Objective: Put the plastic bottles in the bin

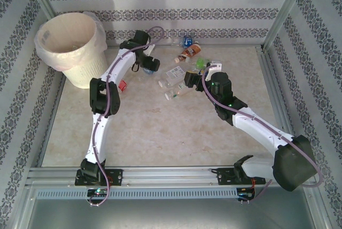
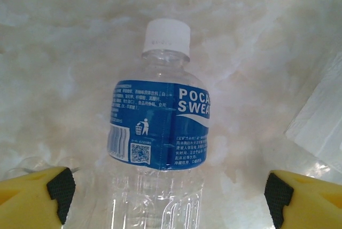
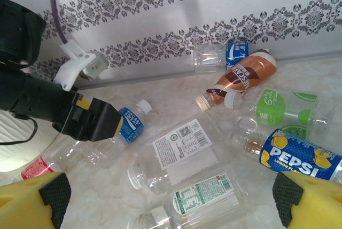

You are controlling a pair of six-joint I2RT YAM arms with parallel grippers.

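left gripper point(image 2: 168, 197) released, straddling clear plastic bottle point(image 2: 160, 127), blue label, white cap; it lies flat near far edge of table point(image 1: 160, 133), near cream-white round bin point(image 1: 80, 69); long axis square to jaw line, cap away; right gripper point(image 3: 168, 194) released, empty, farther

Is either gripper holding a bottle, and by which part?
Nothing is held. The left gripper is open astride the blue-labelled bottle without touching it; the right gripper is open.
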